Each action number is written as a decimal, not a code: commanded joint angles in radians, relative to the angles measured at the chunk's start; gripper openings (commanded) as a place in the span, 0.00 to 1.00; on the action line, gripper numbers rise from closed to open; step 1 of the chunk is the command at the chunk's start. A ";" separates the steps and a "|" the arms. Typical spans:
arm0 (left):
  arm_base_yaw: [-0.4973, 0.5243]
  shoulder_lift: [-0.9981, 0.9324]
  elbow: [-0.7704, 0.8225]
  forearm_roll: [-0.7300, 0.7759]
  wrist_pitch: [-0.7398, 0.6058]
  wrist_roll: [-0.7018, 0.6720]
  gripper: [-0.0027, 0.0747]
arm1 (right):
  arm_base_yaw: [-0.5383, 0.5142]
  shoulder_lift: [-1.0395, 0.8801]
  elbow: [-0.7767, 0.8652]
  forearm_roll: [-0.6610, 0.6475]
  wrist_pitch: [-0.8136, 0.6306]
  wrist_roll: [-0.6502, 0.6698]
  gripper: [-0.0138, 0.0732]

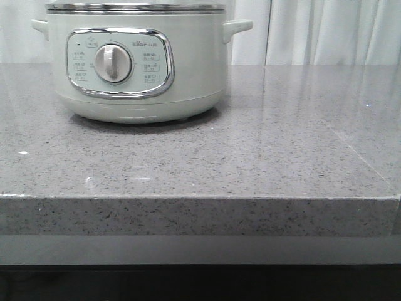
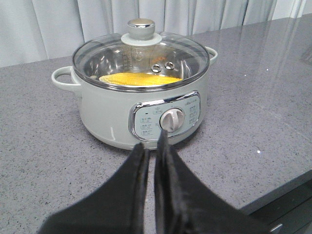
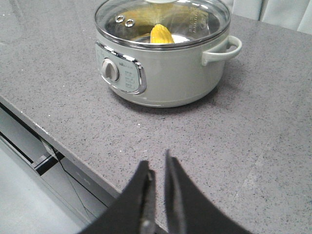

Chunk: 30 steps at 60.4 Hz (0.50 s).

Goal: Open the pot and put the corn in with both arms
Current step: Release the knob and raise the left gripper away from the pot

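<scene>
Tabletop (image 1: 263,163) of grey speckled stone runs wide and bare in front of the pot (image 1: 135,63) and to its right in the front view, out to a straight front edge. One pot stands there, pale green, with two side handles, one round dial (image 1: 113,63) and a shiny frame around its panel. Small writing sits beside the dial, too tiny to read. One glass lid (image 2: 141,51) with one knob (image 2: 140,28) rests on the pot. One yellow corn (image 2: 139,79) lies inside the pot, under the lid. The left pincer (image 2: 152,146) hangs near the pot's front with its fingers almost pressed together, pinching nothing. The right pincer (image 3: 157,168) hangs over the tabletop's edge, well apart from the pot, fingers nearly together, also pinching nothing.
</scene>
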<state>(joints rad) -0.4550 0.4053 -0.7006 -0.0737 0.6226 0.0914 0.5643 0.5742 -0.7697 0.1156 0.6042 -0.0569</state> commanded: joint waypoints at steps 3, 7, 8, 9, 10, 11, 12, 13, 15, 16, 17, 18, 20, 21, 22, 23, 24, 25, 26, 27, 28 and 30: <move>-0.003 0.007 -0.024 -0.013 -0.089 -0.001 0.01 | 0.000 -0.001 -0.025 0.001 -0.072 0.000 0.08; -0.003 0.007 -0.024 -0.013 -0.089 -0.001 0.01 | 0.000 -0.001 -0.025 0.001 -0.072 0.000 0.08; -0.003 0.007 -0.024 -0.013 -0.089 -0.001 0.01 | 0.000 -0.001 -0.025 0.001 -0.072 0.000 0.08; -0.003 0.007 -0.024 -0.013 -0.089 -0.001 0.01 | 0.000 -0.001 -0.025 0.001 -0.072 0.000 0.08; -0.003 0.007 -0.024 -0.013 -0.089 -0.001 0.01 | 0.000 -0.001 -0.025 0.001 -0.072 0.000 0.08; -0.003 0.007 -0.024 -0.013 -0.089 -0.001 0.01 | 0.000 -0.001 -0.025 0.001 -0.072 0.000 0.08; -0.003 0.007 -0.024 -0.013 -0.089 -0.001 0.01 | 0.000 -0.001 -0.025 0.001 -0.072 0.000 0.08; -0.003 0.007 -0.024 -0.013 -0.089 -0.001 0.01 | 0.000 -0.001 -0.025 0.001 -0.072 0.000 0.08; -0.003 0.007 -0.024 -0.013 -0.089 -0.001 0.01 | 0.000 -0.001 -0.025 0.001 -0.072 0.000 0.08; -0.003 0.007 -0.024 -0.013 -0.089 -0.001 0.01 | 0.000 -0.001 -0.025 0.001 -0.072 0.000 0.08; -0.003 0.007 -0.024 -0.013 -0.089 -0.001 0.01 | 0.000 -0.001 -0.025 0.001 -0.072 0.000 0.08; -0.003 0.007 -0.024 -0.013 -0.089 -0.001 0.01 | 0.000 -0.001 -0.025 0.001 -0.072 0.000 0.08; -0.003 0.007 -0.024 -0.013 -0.089 -0.001 0.01 | 0.000 -0.001 -0.025 0.001 -0.072 0.000 0.08; -0.003 0.007 -0.024 -0.013 -0.089 -0.001 0.01 | 0.000 -0.001 -0.025 0.001 -0.072 0.000 0.08; -0.003 0.007 -0.024 -0.013 -0.089 -0.001 0.01 | 0.000 -0.001 -0.025 0.001 -0.072 0.000 0.08; -0.003 0.007 -0.024 -0.013 -0.089 -0.001 0.01 | 0.000 -0.001 -0.025 0.001 -0.072 0.000 0.08; -0.003 0.007 -0.024 -0.013 -0.089 -0.001 0.01 | 0.000 -0.001 -0.025 0.001 -0.072 0.000 0.08; -0.003 0.007 -0.024 -0.013 -0.089 -0.001 0.01 | 0.000 -0.001 -0.025 0.001 -0.072 0.000 0.08; -0.003 0.007 -0.024 -0.013 -0.089 -0.001 0.01 | 0.000 -0.001 -0.025 0.001 -0.072 0.000 0.08; -0.003 0.007 -0.024 -0.013 -0.089 -0.001 0.01 | 0.000 -0.001 -0.025 0.001 -0.072 0.000 0.08; -0.003 0.007 -0.024 -0.013 -0.089 -0.001 0.01 | 0.000 -0.001 -0.025 0.001 -0.072 0.000 0.08; -0.003 0.007 -0.024 -0.013 -0.089 -0.001 0.01 | 0.000 -0.001 -0.025 0.001 -0.072 0.000 0.08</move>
<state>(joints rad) -0.4550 0.4053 -0.7006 -0.0737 0.6204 0.0914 0.5643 0.5742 -0.7697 0.1156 0.6042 -0.0569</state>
